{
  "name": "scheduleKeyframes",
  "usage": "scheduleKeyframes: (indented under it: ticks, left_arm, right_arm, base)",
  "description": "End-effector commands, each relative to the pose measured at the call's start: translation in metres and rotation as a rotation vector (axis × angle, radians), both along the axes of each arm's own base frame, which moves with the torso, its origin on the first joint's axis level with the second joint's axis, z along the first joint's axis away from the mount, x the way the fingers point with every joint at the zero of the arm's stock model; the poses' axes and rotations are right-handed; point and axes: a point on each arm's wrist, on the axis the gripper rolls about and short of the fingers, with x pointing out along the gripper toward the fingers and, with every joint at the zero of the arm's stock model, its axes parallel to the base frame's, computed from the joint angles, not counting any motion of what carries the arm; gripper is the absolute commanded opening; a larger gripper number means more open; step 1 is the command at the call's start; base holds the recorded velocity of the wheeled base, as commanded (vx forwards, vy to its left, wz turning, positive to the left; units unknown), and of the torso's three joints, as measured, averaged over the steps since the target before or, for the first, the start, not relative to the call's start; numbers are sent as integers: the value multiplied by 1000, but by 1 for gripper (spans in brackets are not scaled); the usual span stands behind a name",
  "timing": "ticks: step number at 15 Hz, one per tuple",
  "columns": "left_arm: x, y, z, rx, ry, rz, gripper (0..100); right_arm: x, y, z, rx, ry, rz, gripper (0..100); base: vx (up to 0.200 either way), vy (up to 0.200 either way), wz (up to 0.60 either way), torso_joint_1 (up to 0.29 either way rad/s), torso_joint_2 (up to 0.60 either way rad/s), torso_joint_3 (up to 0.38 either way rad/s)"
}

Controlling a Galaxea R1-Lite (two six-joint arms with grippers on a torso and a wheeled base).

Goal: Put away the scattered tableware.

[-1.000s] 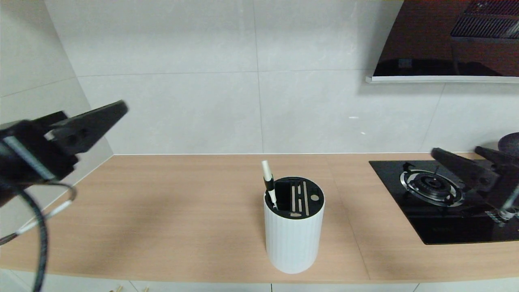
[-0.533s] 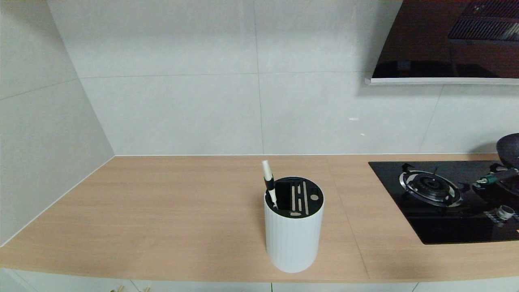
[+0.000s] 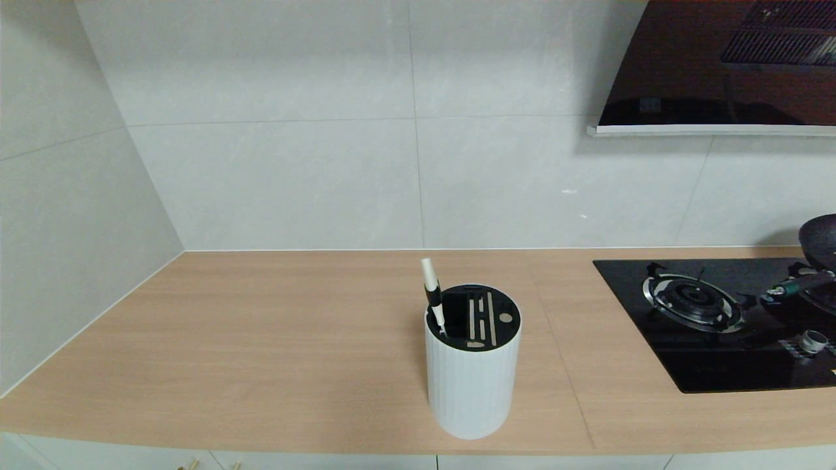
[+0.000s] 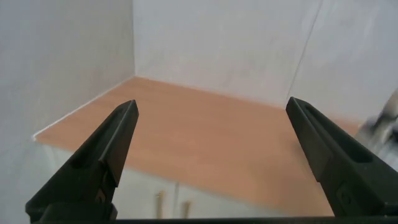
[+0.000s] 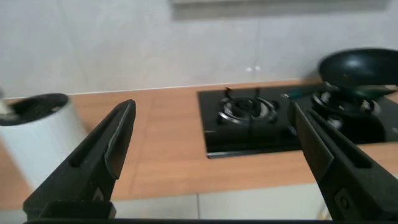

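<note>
Wooden counter (image 3: 261, 339): white holder (image 3: 471, 385) upright; left tool (image 4: 211, 104), right tool (image 5: 212, 107) wide open, empty.

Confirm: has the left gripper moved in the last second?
Yes. The left gripper pulled back toward the robot: from beside the left wall above the counter to out front of the counter's front edge, open.

Matt wood, glossy glass
The countertop (image 3: 261, 339) is smooth matt wood grain; the white holder (image 3: 471, 385) is ribbed, matt; at 3 o'clock, the hob (image 3: 718, 369) is glossy black, its burner ring (image 3: 693, 303) metal.
</note>
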Motion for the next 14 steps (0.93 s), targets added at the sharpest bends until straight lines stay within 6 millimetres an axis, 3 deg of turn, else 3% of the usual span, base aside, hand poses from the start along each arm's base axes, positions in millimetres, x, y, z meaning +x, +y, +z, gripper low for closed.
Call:
scheduleKeyframes:
  ticks: [1, 3, 4, 14]
  left_arm:
    - [19, -2, -40, 76, 65, -10, 100]
    - [30, -4, -61, 105, 59, -98, 100]
    - [31, -5, -66, 100, 100, -137, 100]
    - [31, -6, -71, 57, 149, -189, 100]
  right_arm:
    - [15, 0, -38, -45, 107, -6, 100]
    - [27, 0, -59, -63, 90, -5, 100]
    - [28, 0, -58, -73, 59, 1, 100]
    - [29, 2, -64, -67, 108, 95, 100]
  base:
    - [0, 0, 0, 0, 0, 0]
    - [0, 0, 0, 0, 0, 0]
    - [0, 0, 0, 0, 0, 0]
    - [0, 0, 0, 0, 0, 0]
